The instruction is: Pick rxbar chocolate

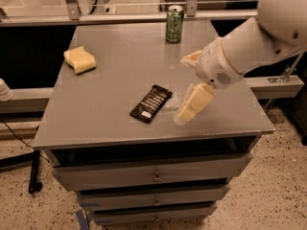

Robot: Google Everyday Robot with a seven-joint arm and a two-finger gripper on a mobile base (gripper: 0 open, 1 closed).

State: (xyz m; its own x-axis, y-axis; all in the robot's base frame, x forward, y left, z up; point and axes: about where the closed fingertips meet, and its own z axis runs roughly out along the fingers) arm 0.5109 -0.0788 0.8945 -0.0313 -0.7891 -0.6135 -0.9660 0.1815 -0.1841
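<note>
The rxbar chocolate (150, 103) lay flat on the grey cabinet top (110, 123), a little forward of its middle. Its black wrapper was turned at a slant, with rows of white lettering facing up. Nothing touched it.

The gripper (183, 88) hung over the right half of the top, just to the right of the bar and above the surface. It sat at the end of the white arm (249, 42), which reached in from the upper right. Its two pale fingers were spread apart. The nearer finger (194, 103) pointed down and to the left, with its tip close beside the bar's right edge. The farther finger (191, 58) sat higher and further back. The bar was not between them. The lower fingertip seemed to clear the table, though the angle made that hard to judge.

A green soda can (174, 24) stood upright at the far edge of the top, well behind the gripper. A yellow sponge (80, 60) rested near the far left corner, well apart from the bar. Below the top, a stack of grey drawers (153, 174) faced the camera.
</note>
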